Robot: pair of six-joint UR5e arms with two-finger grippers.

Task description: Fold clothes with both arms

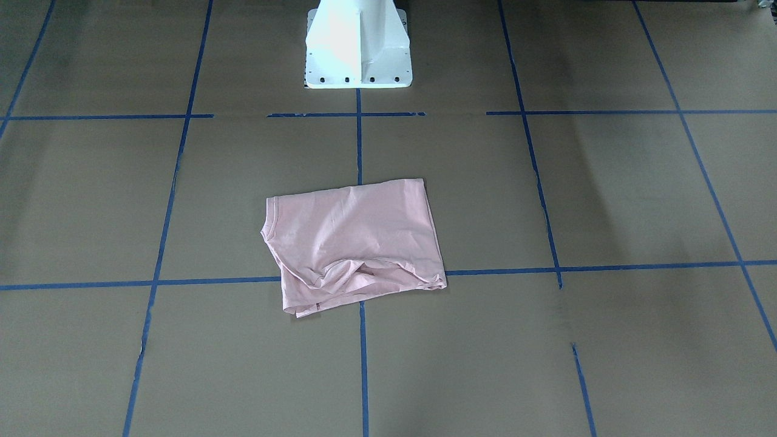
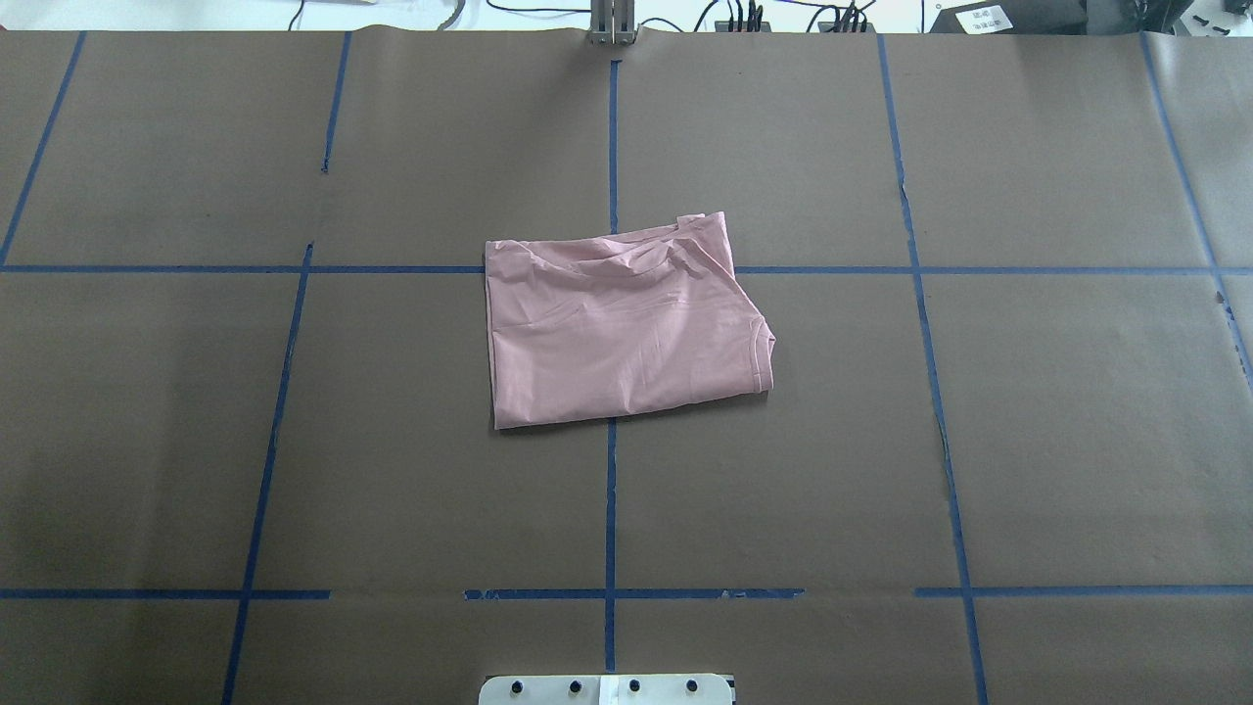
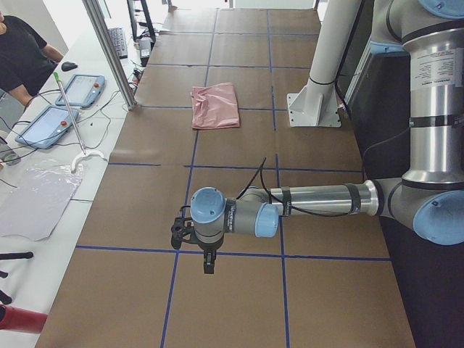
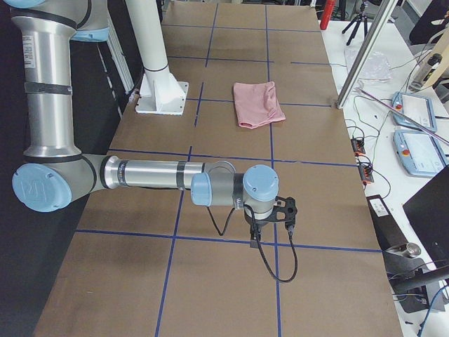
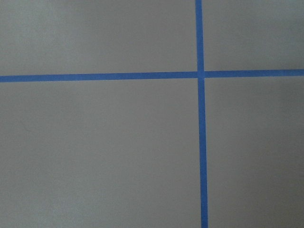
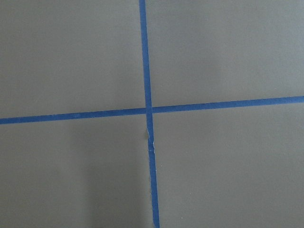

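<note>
The pale pink T-shirt (image 2: 622, 328) lies folded into a rough rectangle, plain wrinkled side up, on the brown table at its middle. It also shows in the front view (image 1: 355, 240), the left view (image 3: 215, 106) and the right view (image 4: 257, 104). Neither arm reaches into the overhead or front view. My left gripper (image 3: 183, 232) hangs over the table's left end, far from the shirt. My right gripper (image 4: 286, 210) hangs over the right end, also far from it. I cannot tell whether either is open or shut. Both wrist views show only brown paper and blue tape.
The white pedestal base (image 1: 358, 45) stands at the robot's side of the table. Blue tape lines (image 2: 611, 147) form a grid. A metal post (image 3: 109, 51), teach pendants (image 3: 51, 123) and a seated person (image 3: 22, 51) are along the far edge.
</note>
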